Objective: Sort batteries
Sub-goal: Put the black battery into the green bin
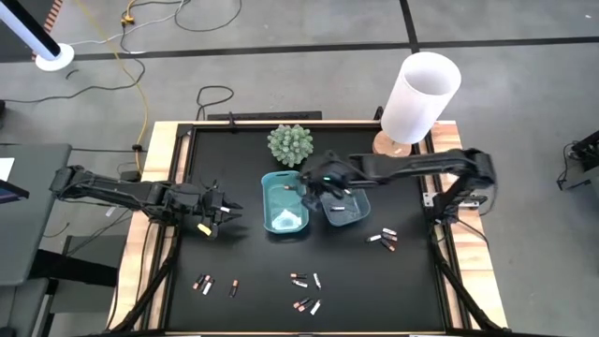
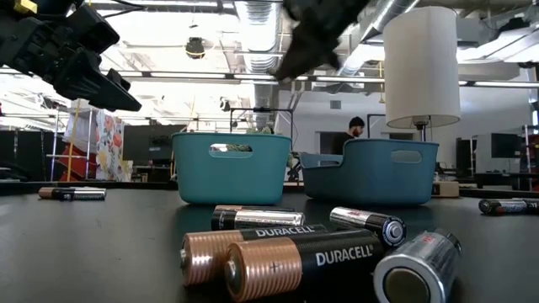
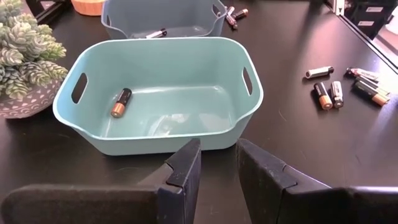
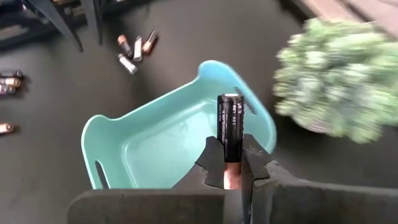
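Observation:
My right gripper (image 4: 231, 163) hangs over the light teal tray (image 4: 161, 146), shut on a black battery with a copper end (image 4: 230, 127). In the high view this gripper (image 1: 313, 191) is above the gap between the light tray (image 1: 284, 204) and the darker tray (image 1: 348, 210). My left gripper (image 3: 217, 163) stands open and empty off the light tray's left side (image 1: 221, 219). One black-and-copper battery (image 3: 121, 102) lies on the light tray's floor, and another battery (image 3: 155, 32) lies in the darker tray. Loose batteries (image 1: 301, 280) lie on the table's near half. My right gripper pinches the battery's copper end (image 4: 231, 177) between its two fingers. The battery lies along the fingers, and its black part sticks out past their tips. The fingers slant down from the table's right side. The battery is lifted clear above the light tray.
A potted succulent (image 1: 290, 143) stands just behind the trays, and a white lamp (image 1: 418, 94) stands at the far right corner. More batteries lie at the right (image 1: 382, 240), near left (image 1: 202, 284) and near middle (image 1: 305, 304). Several lie close before the low camera (image 2: 295, 257).

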### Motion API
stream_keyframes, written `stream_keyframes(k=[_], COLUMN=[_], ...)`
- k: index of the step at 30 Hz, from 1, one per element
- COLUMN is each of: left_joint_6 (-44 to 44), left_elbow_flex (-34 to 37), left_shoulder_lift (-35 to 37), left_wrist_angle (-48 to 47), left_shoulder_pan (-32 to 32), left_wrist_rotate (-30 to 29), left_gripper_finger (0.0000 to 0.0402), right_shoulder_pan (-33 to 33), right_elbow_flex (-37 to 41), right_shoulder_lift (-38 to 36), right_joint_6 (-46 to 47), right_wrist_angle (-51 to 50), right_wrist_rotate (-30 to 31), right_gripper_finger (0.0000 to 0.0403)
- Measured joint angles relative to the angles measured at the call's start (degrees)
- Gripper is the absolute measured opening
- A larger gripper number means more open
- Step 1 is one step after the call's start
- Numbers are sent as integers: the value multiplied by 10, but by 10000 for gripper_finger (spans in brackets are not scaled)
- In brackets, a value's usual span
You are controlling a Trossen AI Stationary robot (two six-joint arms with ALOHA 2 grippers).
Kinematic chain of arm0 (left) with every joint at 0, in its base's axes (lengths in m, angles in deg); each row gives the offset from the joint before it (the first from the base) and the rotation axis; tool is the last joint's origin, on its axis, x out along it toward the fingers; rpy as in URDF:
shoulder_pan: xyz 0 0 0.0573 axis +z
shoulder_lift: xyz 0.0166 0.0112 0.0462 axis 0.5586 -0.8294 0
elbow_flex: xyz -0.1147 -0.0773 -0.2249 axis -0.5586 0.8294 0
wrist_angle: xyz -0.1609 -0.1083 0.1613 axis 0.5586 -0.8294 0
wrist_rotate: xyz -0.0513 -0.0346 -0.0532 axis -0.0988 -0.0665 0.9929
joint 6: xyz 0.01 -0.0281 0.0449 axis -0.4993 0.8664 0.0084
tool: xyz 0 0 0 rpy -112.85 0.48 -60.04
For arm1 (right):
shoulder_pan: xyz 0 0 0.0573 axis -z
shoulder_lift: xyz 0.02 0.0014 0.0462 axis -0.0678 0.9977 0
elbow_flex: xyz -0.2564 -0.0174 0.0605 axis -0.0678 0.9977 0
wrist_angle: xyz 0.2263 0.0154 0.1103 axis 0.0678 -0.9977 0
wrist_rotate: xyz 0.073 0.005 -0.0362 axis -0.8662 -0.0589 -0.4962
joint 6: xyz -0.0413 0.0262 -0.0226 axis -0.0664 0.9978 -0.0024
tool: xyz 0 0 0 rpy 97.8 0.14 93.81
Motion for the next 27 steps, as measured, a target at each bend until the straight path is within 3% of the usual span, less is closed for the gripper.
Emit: stream_keyframes(k=[10, 19, 27], left_joint_6=[-1, 0, 0], left_elbow_flex=[0, 0, 0], left_shoulder_lift=[0, 0, 0], left_wrist_angle=[-3, -5, -5], left_shoulder_pan=[0, 0, 0], left_wrist_rotate=[0, 0, 0], left_gripper_finger=[97, 97, 97], right_shoulder_pan=[27, 27, 27], right_elbow_flex=[-134, -221, -229], right_shoulder_lift=[204, 317, 360], right_joint_6=[-50, -52, -52], right_wrist_angle=[-7, -93, -107], right_wrist_rotate=[-109, -116, -119], right_gripper_finger=[13, 14, 31])
